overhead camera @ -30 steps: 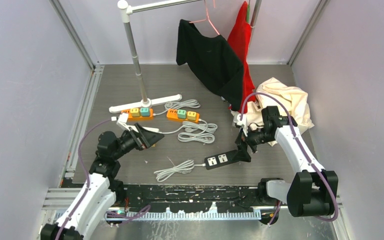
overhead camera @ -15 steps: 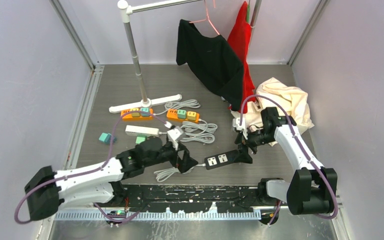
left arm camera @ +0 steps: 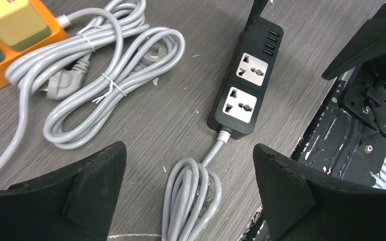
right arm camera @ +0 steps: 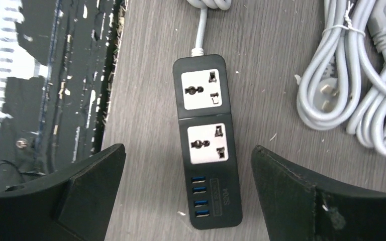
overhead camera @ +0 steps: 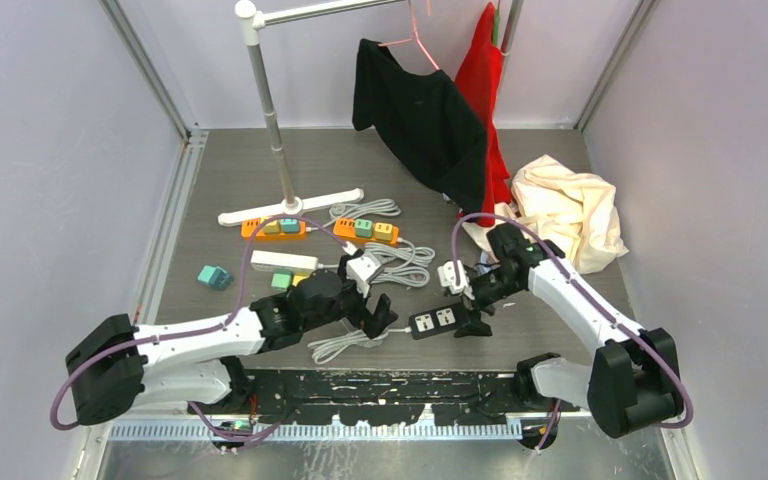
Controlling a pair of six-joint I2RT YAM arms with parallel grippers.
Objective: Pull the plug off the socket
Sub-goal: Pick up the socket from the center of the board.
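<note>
The left hand [overhead camera: 380, 318] and right hand [overhead camera: 471, 316] are both gaping open, flanking the black power strip [overhead camera: 434, 321] (lying flat on the table [overhead camera: 260, 170]), gripping nothing.

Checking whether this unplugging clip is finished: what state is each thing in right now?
black power strip: both sockets empty
left gripper: open, holding nothing
right gripper: open over the strip, holding nothing
first orange strip: sockets occupied
second orange strip: sockets occupied
teal plug: lying loose, unplugged
black garment: hanging up
cream cloth: crumpled in a heap
</note>
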